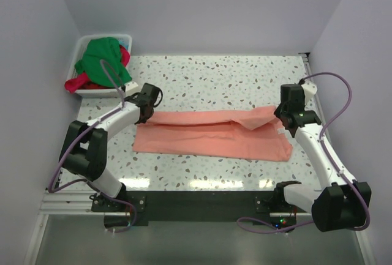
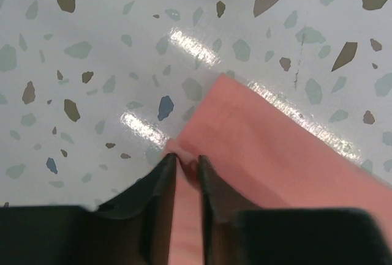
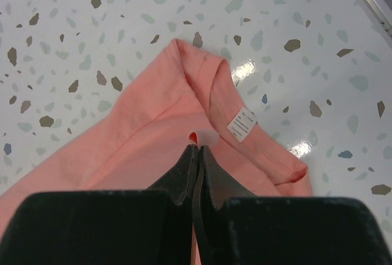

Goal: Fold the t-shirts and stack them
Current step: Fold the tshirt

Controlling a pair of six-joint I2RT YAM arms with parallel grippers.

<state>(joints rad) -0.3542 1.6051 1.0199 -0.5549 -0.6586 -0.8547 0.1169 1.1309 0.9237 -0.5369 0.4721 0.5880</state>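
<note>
We see the salmon-pink cloth t-shirt (image 1: 211,138) lying in a long folded band across the speckled table (image 1: 214,72). The left gripper (image 2: 185,162) pinches its left corner, jaws nearly closed. The right gripper (image 3: 197,150) has its jaws clamped tight on the right end. A bright green cloth shirt (image 1: 104,55) and a red-magenta cloth shirt (image 1: 76,84) fill the white plastic tub (image 1: 82,46), far left.
</note>
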